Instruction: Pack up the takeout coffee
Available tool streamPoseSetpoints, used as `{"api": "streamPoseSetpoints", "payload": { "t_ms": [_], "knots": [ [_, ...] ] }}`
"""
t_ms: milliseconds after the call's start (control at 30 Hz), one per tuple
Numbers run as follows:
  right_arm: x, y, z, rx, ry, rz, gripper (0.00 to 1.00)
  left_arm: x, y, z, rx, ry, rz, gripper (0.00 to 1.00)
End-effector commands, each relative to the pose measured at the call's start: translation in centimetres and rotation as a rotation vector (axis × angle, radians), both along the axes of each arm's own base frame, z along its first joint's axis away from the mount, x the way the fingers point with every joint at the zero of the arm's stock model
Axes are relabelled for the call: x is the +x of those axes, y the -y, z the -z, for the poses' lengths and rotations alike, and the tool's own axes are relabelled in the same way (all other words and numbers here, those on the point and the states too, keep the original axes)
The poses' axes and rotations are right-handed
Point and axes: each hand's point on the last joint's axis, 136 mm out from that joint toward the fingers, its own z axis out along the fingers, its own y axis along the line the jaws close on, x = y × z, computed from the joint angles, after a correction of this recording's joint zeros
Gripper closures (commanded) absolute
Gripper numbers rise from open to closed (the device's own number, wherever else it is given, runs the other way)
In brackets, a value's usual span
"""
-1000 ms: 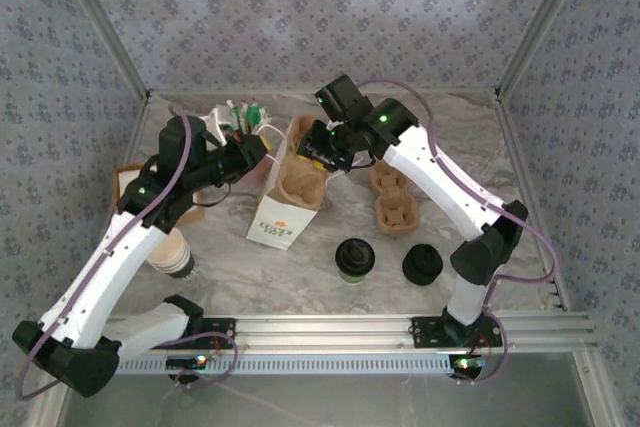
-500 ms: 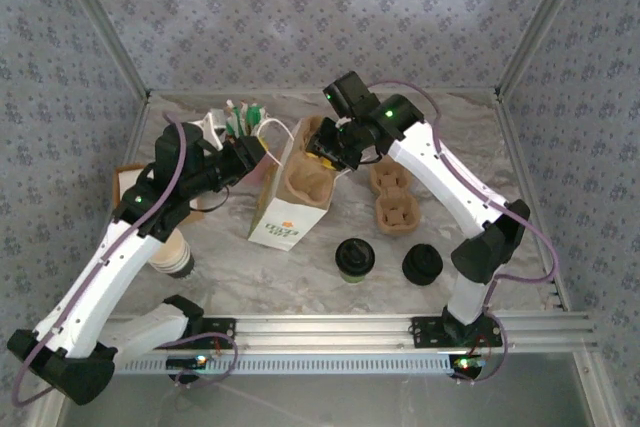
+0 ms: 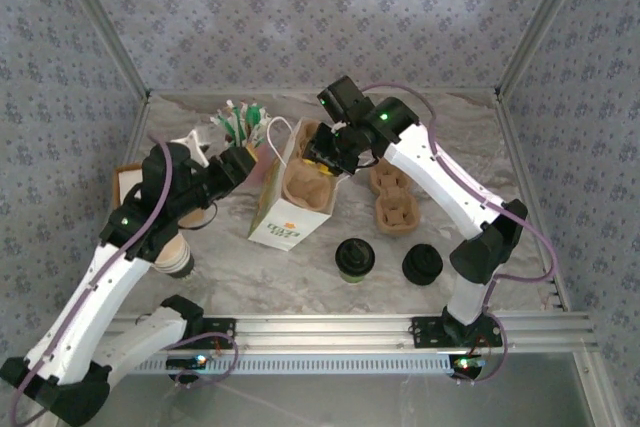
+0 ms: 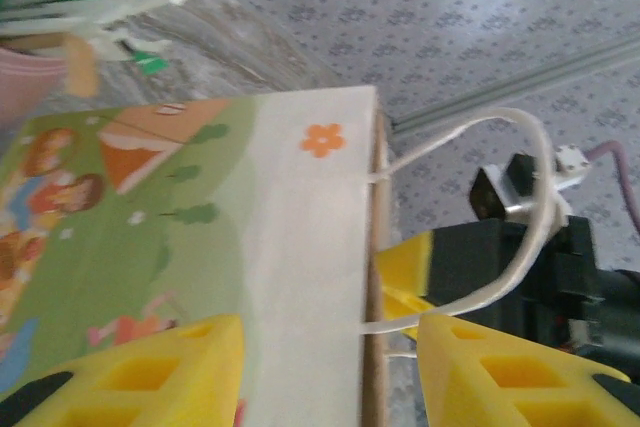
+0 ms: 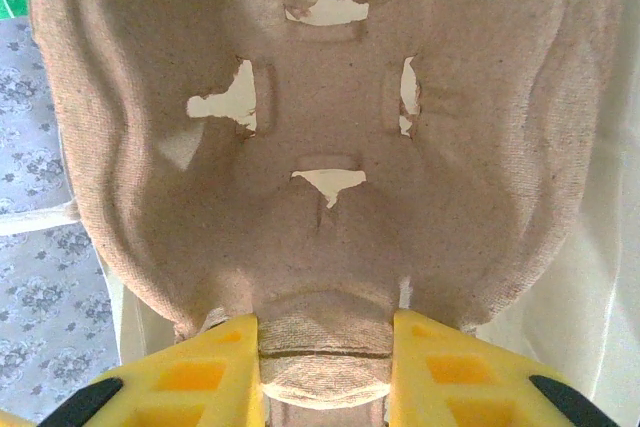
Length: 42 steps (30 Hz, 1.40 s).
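Currently, the coffee (image 3: 354, 258) stands upright on the table (image 3: 250, 282), lid up and long axis vertical. It is on the near side of the bag (image 3: 283, 222), close to the bag's lower right corner but apart from it.

The right gripper (image 5: 325, 347) is clamped on the rim tab of the tray (image 5: 320, 137), which sits in the bag mouth. The left gripper (image 4: 325, 342) has its fingers apart, drawn back to the left of the bag's upper edge. Contact with the paper cannot be confirmed from the wrist view.

From both grippers the coffee lies back toward the arm bases. The right gripper is nearer to it but occupied. The left is free, yet the bag stands between it and the coffee. The pick probably calls for a descent from above, fingers either side of the lid.
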Motion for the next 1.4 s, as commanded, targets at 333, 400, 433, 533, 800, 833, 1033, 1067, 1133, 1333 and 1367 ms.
{"api": "streamPoseSetpoints", "payload": {
  "t_ms": [333, 400, 433, 533, 800, 833, 1033, 1067, 1133, 1333, 1367],
  "knots": [
    [-1.1, 0.8, 1.7, -0.074, -0.040, -0.041, 0.68, -0.8, -0.8, 8.0, 0.041, -0.131, -0.006, 0.62],
    [-1.0, 0.9, 1.8, -0.078, -0.040, -0.043, 0.68, -0.8, -0.4, 8.9, 0.043, -0.147, 0.009, 0.63],
    [-1.0, 0.8, 1.7, -0.078, -0.038, -0.047, 0.68, -0.8, -0.2, 9.3, 0.044, -0.153, 0.016, 0.63],
    [-0.8, 0.9, 1.9, -0.091, -0.035, -0.052, 0.68, -0.8, 0.6, 10.3, 0.051, -0.174, 0.038, 0.65],
    [-0.7, 0.7, 2.6, -0.123, -0.038, -0.072, 0.68, -1.1, 2.0, 11.8, 0.049, -0.194, 0.072, 0.68],
    [-0.7, 0.7, 2.6, -0.127, -0.038, -0.077, 0.68, -1.1, 2.2, 11.9, 0.050, -0.197, 0.075, 0.68],
    [-0.5, 0.2, 2.4, -0.148, -0.028, -0.099, 0.68, -1.3, 3.0, 12.8, 0.039, -0.208, 0.092, 0.69],
    [-0.5, 0.1, 2.4, -0.153, -0.024, -0.105, 0.68, -1.2, 3.1, 13.0, 0.038, -0.211, 0.091, 0.69],
    [-0.6, -0.1, 2.4, -0.164, -0.019, -0.121, 0.68, -1.3, 3.3, 13.2, 0.033, -0.213, 0.094, 0.69],
    [-0.7, -1.0, 2.0, -0.229, 0.018, -0.202, 0.68, -1.5, 4.2, 14.1, 0.006, -0.224, 0.110, 0.69],
    [-0.8, -1.2, 2.0, -0.246, 0.023, -0.222, 0.69, -1.4, 4.3, 14.3, -0.003, -0.225, 0.109, 0.69]
  ]
}}
